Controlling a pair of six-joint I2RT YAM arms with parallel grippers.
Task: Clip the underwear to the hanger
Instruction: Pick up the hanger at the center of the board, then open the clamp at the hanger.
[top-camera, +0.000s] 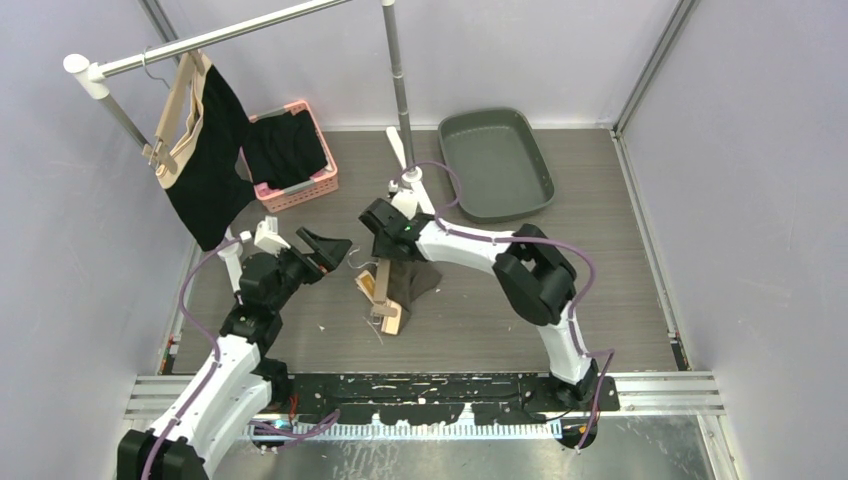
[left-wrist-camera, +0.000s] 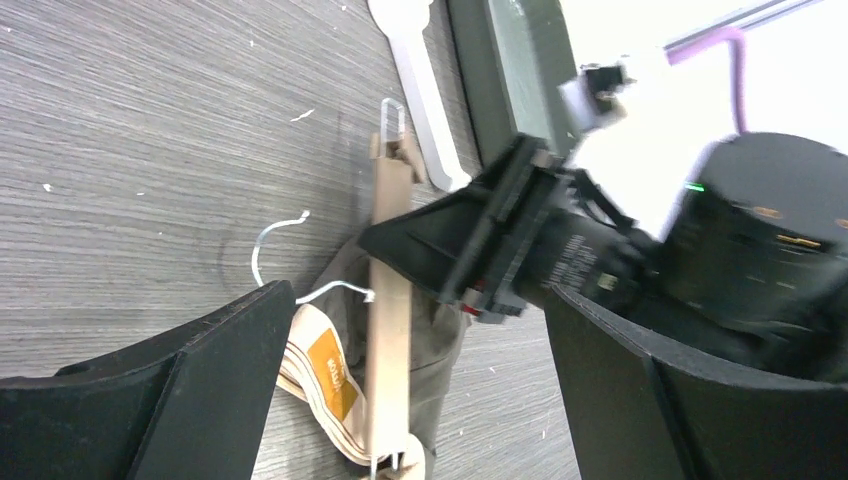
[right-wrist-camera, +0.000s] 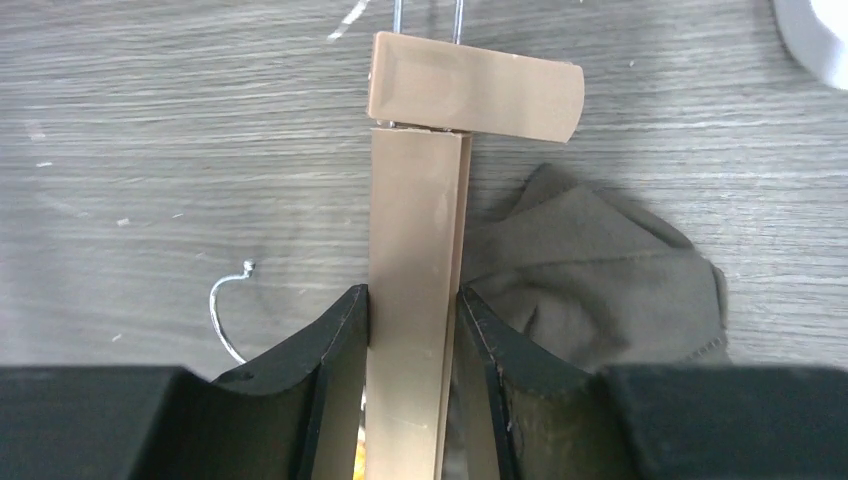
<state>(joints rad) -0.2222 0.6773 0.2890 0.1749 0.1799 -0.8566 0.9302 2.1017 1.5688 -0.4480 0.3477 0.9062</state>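
A tan hanger (top-camera: 386, 296) lies flat on the table with olive underwear (top-camera: 418, 278) bunched under and beside it. In the right wrist view my right gripper (right-wrist-camera: 413, 312) is shut on the hanger's bar (right-wrist-camera: 415, 230), both pads pressing its sides. The end clip (right-wrist-camera: 475, 88) is just beyond, and the underwear (right-wrist-camera: 600, 280) lies to the right. My left gripper (left-wrist-camera: 415, 300) stands wide open a little left of the hanger (left-wrist-camera: 388, 330), holding nothing. The underwear's waistband with an orange label (left-wrist-camera: 325, 370) shows below it, and the wire hook (left-wrist-camera: 270, 250) rests on the table.
A pink basket (top-camera: 300, 190) with dark clothes sits at the back left. A grey tray (top-camera: 495, 160) sits at the back right. A rack pole (top-camera: 400, 80) rises just behind the right gripper. Another hanger with black cloth (top-camera: 205, 160) hangs from the rail.
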